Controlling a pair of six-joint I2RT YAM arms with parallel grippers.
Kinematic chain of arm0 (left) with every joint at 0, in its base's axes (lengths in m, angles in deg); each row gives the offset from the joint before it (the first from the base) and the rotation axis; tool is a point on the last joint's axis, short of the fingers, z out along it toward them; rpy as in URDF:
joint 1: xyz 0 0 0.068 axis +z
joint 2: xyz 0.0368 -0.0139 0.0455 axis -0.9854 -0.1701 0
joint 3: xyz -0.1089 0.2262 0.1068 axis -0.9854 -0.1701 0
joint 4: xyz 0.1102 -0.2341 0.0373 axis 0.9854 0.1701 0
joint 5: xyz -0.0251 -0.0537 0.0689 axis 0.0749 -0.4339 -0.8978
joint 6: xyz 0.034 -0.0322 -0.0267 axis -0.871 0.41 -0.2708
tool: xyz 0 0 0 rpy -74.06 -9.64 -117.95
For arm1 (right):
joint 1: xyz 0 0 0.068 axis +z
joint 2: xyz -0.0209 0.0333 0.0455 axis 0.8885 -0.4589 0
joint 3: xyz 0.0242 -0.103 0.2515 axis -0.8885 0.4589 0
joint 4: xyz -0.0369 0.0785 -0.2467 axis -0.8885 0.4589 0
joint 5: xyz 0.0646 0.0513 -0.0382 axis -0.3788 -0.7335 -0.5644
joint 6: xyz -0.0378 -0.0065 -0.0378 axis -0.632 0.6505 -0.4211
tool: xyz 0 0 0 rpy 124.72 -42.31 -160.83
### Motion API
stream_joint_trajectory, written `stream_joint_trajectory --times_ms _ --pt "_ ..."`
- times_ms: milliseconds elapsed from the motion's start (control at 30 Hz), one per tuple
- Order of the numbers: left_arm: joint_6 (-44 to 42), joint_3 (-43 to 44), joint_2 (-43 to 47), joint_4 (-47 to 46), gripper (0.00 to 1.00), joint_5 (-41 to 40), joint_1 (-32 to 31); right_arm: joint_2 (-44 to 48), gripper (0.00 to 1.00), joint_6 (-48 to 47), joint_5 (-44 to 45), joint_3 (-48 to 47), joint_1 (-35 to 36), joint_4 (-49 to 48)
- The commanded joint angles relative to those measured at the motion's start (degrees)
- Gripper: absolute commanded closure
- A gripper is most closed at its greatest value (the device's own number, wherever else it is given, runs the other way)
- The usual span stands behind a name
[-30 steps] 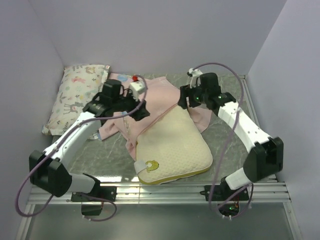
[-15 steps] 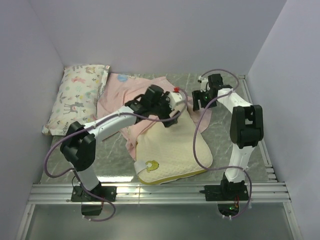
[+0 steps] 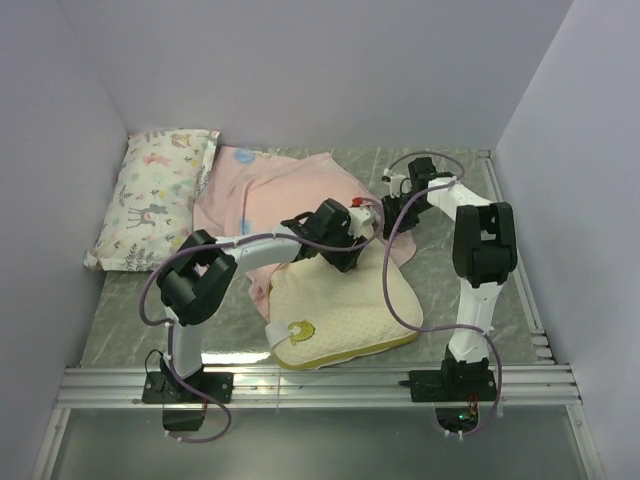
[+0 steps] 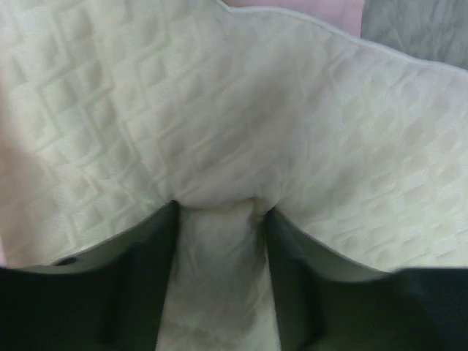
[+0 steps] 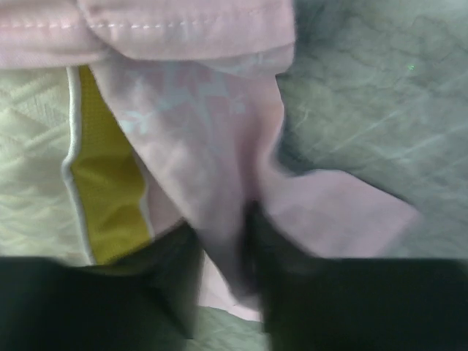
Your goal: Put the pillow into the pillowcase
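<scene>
Left wrist: left claw (image 4: 219, 208) was narrowed on a pinched fold of the pillow (image 4: 307, 117).
Right wrist: right claw (image 5: 223, 227) was clamped on a pink flap of the pillowcase (image 5: 212, 131), just beside the pillow.
Pillow: lay toward the near edge of the bench (image 3: 125, 315), its far end against the pillowcase.
Pillowcase: lay spread toward the far edge.
Printed pillow (image 3: 155, 195): lay in the far left corner.

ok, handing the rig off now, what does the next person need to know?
Left claw: still closing on a fold of the pillow at its far end.
Right claw: shut on the pillowcase edge, beside the pillow's yellow band.
Done: right grip set, case edge meets the pillow's far end.
Left: nearly the whole pillow lies outside; pull the case over it.
</scene>
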Motion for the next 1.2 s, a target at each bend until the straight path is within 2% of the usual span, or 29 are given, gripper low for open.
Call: stream_joint_trajectory --times_ms 0,33,67,100,133,300,367,533,700,800,933,1033,1100,1167 --pt "8.7 0.5 -2.1 1.6 0.48 -2.3 2.6 -0.1 0.8 -1.8 -1.5 0.9 0.4 2.8" --pt "9.5 1.5 -3.0 1.7 0.58 -2.1 3.6 -0.2 1.0 -2.1 -2.0 0.5 0.4 4.0" --pt "10.3 2.3 -3.3 1.7 0.83 -1.4 4.5 0.7 1.0 -2.2 -2.6 1.1 0.2 5.6" --pt "10.6 3.1 -3.6 2.7 0.93 -2.0 6.7 1.9 1.0 -2.1 -3.6 2.0 0.2 5.9" --pt "11.0 4.7 -3.6 2.7 1.0 -2.4 8.1 3.6 1.0 -2.0 -5.2 3.3 0.1 6.0" --pt "13.2 10.4 -0.3 1.6 1.0 -7.4 17.3 17.5 1.0 -2.0 -11.1 15.0 1.3 10.4" --pt "12.6 12.1 0.6 0.8 1.0 -8.3 18.8 22.9 1.0 -3.0 -13.2 21.2 2.5 13.6" --pt "11.6 13.3 1.0 -1.7 1.0 -10.8 19.5 28.2 1.0 -7.1 -15.4 29.4 5.4 17.9" --pt "16.1 8.5 0.0 -4.0 1.0 -8.9 17.2 25.0 1.0 -0.7 -18.6 27.8 6.9 13.0" --pt "20.4 6.1 1.7 -5.9 1.0 -5.9 17.2 26.0 1.0 5.5 -19.2 25.8 11.1 8.1" --pt "27.7 8.8 3.9 -6.4 1.0 -3.3 19.5 27.1 1.0 11.5 -23.6 19.6 22.1 5.3" --pt "29.3 13.2 5.5 -4.9 1.0 -2.5 20.9 30.6 1.0 11.0 -25.7 14.7 27.8 5.1" --pt "29.2 14.4 6.1 -4.4 1.0 -1.8 21.0 32.2 1.0 13.4 -24.9 15.5 29.0 2.4" --pt "27.2 12.4 6.5 -4.4 1.0 -1.5 20.4 31.5 1.0 11.8 -22.0 18.6 29.0 1.6"
